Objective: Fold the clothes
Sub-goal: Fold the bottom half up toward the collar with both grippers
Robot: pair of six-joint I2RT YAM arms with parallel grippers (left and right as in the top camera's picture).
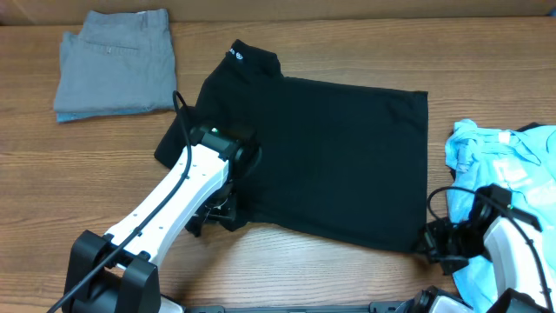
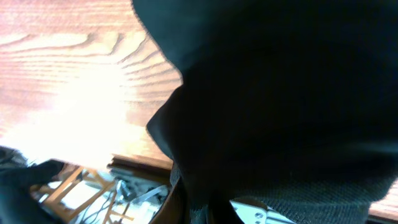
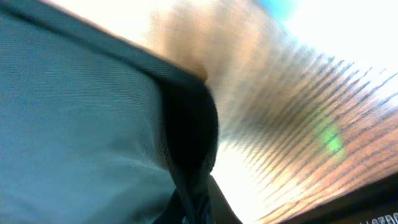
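Note:
A black short-sleeved shirt (image 1: 330, 156) lies spread flat on the wooden table, its stand-up collar with small white logos (image 1: 248, 59) at the far left. My left gripper (image 1: 214, 217) is shut on the shirt's near-left edge; in the left wrist view the black cloth (image 2: 280, 93) fills most of the frame and bunches down between the fingers. At the shirt's near-right corner my right gripper (image 1: 429, 238) is shut, and the right wrist view shows that hemmed corner (image 3: 189, 137) pinched in the jaws. A light blue printed tee (image 1: 508, 156) lies crumpled at the right edge.
Folded grey trousers (image 1: 117, 61) lie at the far left of the table (image 1: 347, 43). The light blue tee reaches under my right arm (image 1: 512, 252). The table's front edge runs just below both arm bases.

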